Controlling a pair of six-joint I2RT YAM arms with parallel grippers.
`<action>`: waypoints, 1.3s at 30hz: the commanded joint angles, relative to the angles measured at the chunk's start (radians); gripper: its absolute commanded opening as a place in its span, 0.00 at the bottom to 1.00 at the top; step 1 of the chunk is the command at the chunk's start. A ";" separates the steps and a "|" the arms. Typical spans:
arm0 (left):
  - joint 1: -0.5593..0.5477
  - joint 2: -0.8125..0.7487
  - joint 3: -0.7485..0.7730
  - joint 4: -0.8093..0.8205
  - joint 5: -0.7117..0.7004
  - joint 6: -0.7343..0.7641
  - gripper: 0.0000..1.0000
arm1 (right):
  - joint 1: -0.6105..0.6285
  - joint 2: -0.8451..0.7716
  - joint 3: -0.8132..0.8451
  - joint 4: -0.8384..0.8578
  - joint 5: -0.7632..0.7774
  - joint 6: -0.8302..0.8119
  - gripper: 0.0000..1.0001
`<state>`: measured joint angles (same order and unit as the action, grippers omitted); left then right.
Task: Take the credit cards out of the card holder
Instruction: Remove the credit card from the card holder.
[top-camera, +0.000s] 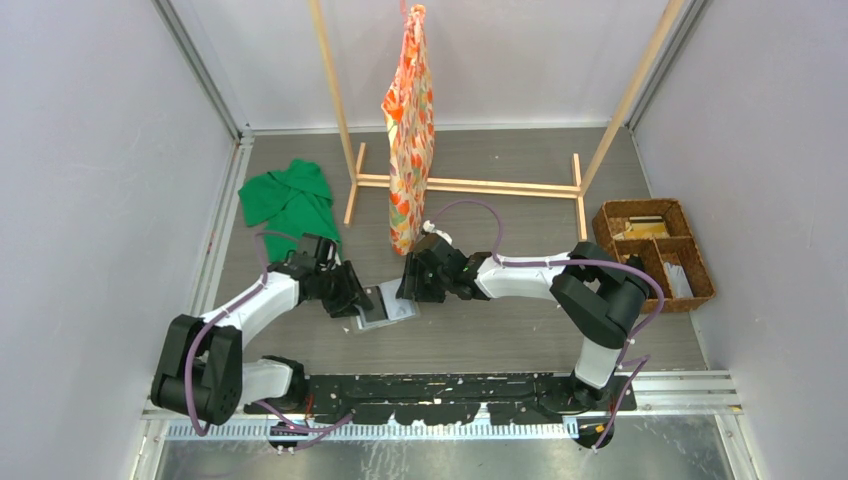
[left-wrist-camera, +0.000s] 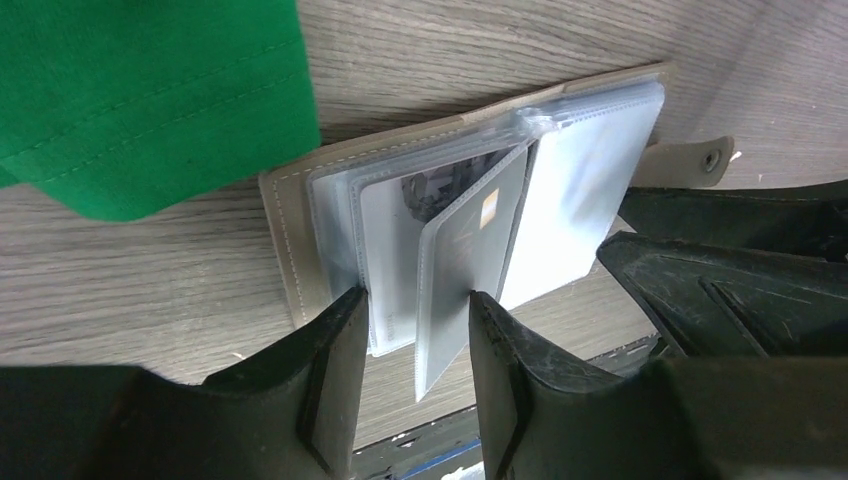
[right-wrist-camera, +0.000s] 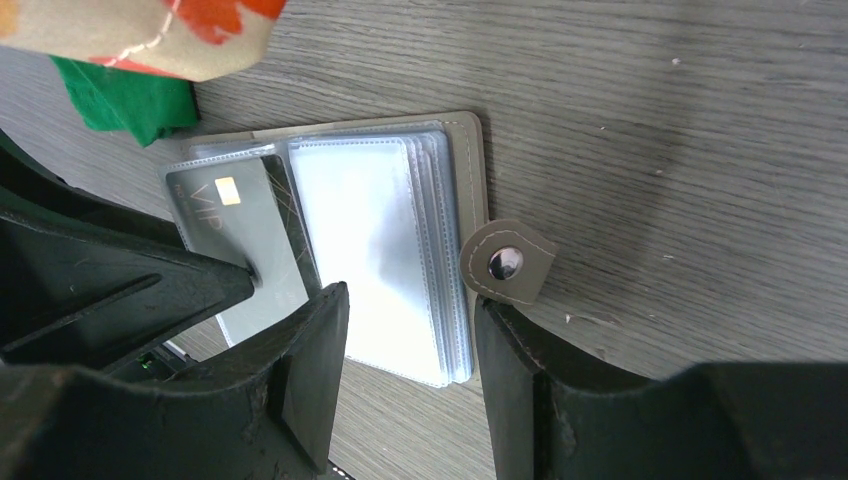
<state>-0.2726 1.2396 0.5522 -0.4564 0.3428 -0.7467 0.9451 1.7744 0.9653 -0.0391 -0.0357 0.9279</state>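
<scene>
From the top camera we look steeply down from above and behind the arm bases, far enough back to take in the whole table (top-camera: 480, 345) from near edge to far edge. Our left wrist camera sits close over the table, facing out past the left gripper (left-wrist-camera: 415, 310), and our right wrist camera does likewise past the right gripper (right-wrist-camera: 410, 300) from the opposite side. All three views share the card holder (top-camera: 385, 307), and each wrist view catches the other gripper.
</scene>
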 joint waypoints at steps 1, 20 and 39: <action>-0.005 0.009 0.000 0.089 0.086 0.007 0.43 | 0.001 0.028 -0.014 -0.001 0.003 0.006 0.55; -0.069 -0.012 0.049 0.206 0.221 -0.020 0.43 | 0.000 0.027 -0.017 0.004 0.007 0.007 0.55; -0.125 0.025 0.139 0.182 0.214 -0.017 0.43 | 0.001 -0.086 -0.060 -0.019 0.089 0.002 0.55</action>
<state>-0.3935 1.2495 0.6563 -0.3130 0.5266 -0.7593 0.9356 1.7569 0.9409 -0.0200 0.0139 0.9245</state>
